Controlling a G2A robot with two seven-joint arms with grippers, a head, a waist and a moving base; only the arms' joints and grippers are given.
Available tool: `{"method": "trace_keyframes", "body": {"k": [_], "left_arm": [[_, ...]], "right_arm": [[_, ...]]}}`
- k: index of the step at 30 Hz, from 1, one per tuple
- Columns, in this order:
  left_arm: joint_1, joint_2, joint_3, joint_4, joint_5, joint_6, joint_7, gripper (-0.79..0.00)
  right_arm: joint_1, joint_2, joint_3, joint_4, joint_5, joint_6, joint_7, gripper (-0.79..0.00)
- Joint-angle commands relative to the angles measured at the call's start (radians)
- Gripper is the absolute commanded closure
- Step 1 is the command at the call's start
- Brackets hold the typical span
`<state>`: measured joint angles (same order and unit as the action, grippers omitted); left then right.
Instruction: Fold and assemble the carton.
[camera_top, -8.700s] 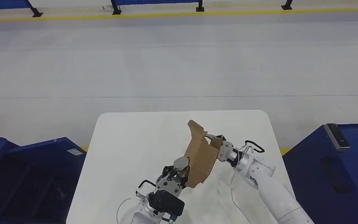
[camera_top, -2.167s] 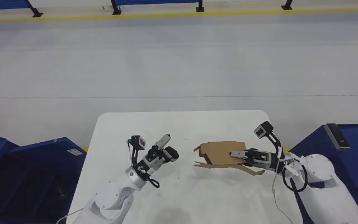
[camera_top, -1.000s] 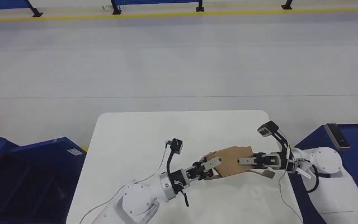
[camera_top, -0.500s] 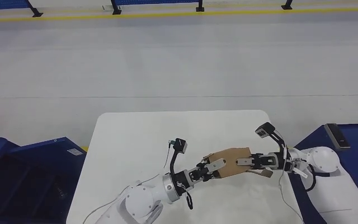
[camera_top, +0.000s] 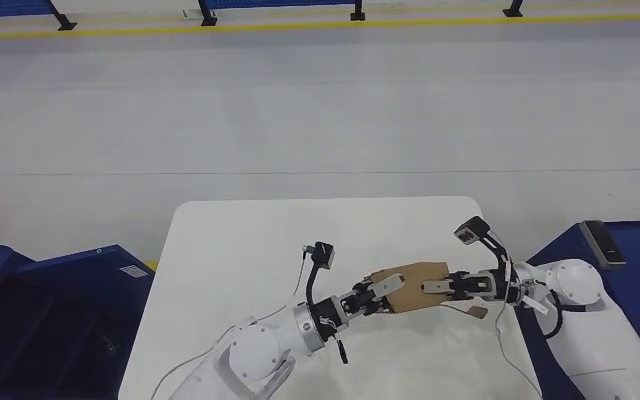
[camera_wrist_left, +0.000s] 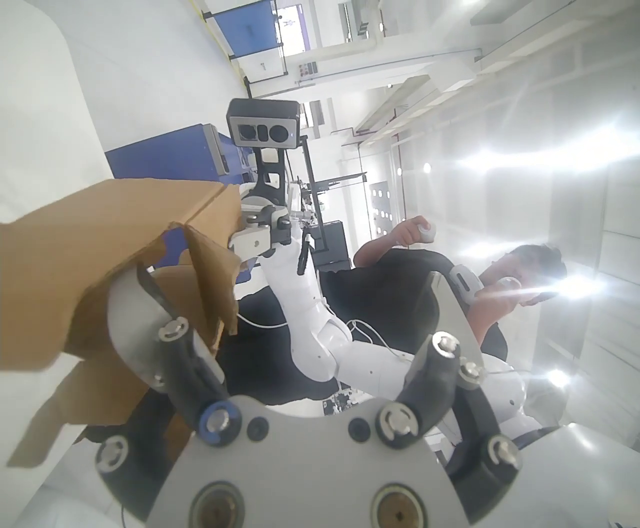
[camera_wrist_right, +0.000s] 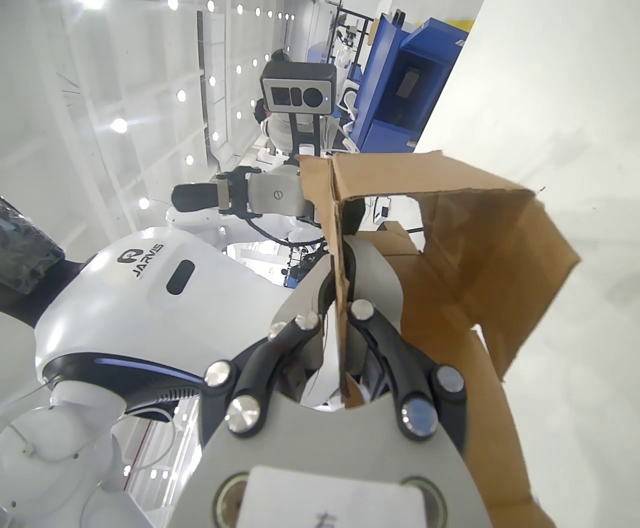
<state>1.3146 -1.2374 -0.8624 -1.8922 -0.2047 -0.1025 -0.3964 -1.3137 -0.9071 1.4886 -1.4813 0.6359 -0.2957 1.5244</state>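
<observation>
Since two seconds back, my left arm has barely moved; its claw still sits at carton (camera_top: 415, 280) end nearest it. Left claw (camera_top: 383, 291) spread wide, one finger tucked against cardboard flap. Right claw (camera_wrist_right: 341, 265) pinched on carton wall at opposite end. Carton brown, part-opened, held between both claws over worktop's right half. Worktop white, rounded corners. Beyond it I see pale grey floor (camera_top: 320, 110), with yellow line (camera_top: 300, 22) at far side. Blue bins (camera_top: 60, 300) flank worktop on both sides.
</observation>
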Motion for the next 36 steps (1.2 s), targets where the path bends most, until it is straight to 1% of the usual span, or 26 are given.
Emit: {"method": "trace_keyframes", "body": {"k": [1, 5, 8, 11, 14, 18, 19, 22, 24, 26, 28, 30, 33, 36], "left_arm": [[0.026, 0.004, -0.021, -0.026, 0.019, -0.024, 0.019, -0.785], [0.085, 0.018, -0.083, -0.078, 0.038, -0.056, 0.029, -0.785], [0.142, 0.029, -0.144, -0.111, 0.043, -0.098, 0.048, -0.785], [0.183, 0.036, -0.201, -0.116, 0.003, -0.147, 0.061, -0.785], [0.195, 0.038, -0.237, -0.093, -0.019, -0.153, 0.08, -0.785], [0.195, 0.038, -0.237, -0.093, -0.019, -0.153, 0.08, -0.785], [0.194, 0.038, -0.24, -0.073, -0.016, -0.141, 0.083, -0.785], [0.154, 0.033, -0.234, -0.034, 0.021, -0.115, 0.113, -0.785], [0.136, 0.029, -0.212, -0.021, 0.086, -0.097, 0.13, -0.785], [0.121, 0.025, -0.181, -0.015, 0.146, -0.067, 0.132, -0.785], [0.108, 0.021, -0.153, -0.011, 0.153, -0.06, 0.116, -0.785], [0.101, 0.017, -0.14, -0.007, 0.153, -0.061, 0.112, -0.785], [0.086, 0.013, -0.118, -0.004, 0.17, -0.04, 0.094, -0.785], [0.08, 0.01, -0.102, -0.004, 0.177, -0.043, 0.092, -0.785]], "right_arm": [[0.009, 0.002, 0.013, 0.021, 0.043, 0.012, 0.012, 0.0], [0.025, 0.013, 0.011, 0.057, 0.156, 0.031, 0.012, 0.0], [0.045, 0.03, -0.014, 0.07, 0.286, 0.075, 0.012, 0.0], [0.065, 0.05, -0.064, 0.065, 0.443, 0.133, 0.012, 0.0], [0.093, 0.067, -0.118, 0.069, 0.591, 0.192, 0.012, 0.0], [0.093, 0.067, -0.118, 0.069, 0.591, 0.192, 0.012, 0.0], [0.093, 0.067, -0.118, 0.069, 0.591, 0.192, 0.012, 0.0], [0.093, 0.067, -0.118, 0.069, 0.591, 0.192, 0.012, 0.0], [0.093, 0.067, -0.118, 0.069, 0.591, 0.192, 0.012, 0.0], [0.083, 0.065, -0.124, 0.037, 0.589, 0.201, -0.006, 0.0], [0.069, 0.063, -0.121, 0.014, 0.577, 0.195, -0.011, 0.0], [0.057, 0.062, -0.115, 0.0, 0.572, 0.192, -0.014, 0.0], [0.039, 0.06, -0.105, -0.016, 0.56, 0.19, -0.008, 0.0], [0.028, 0.058, -0.102, -0.028, 0.551, 0.185, -0.002, 0.0]]}}
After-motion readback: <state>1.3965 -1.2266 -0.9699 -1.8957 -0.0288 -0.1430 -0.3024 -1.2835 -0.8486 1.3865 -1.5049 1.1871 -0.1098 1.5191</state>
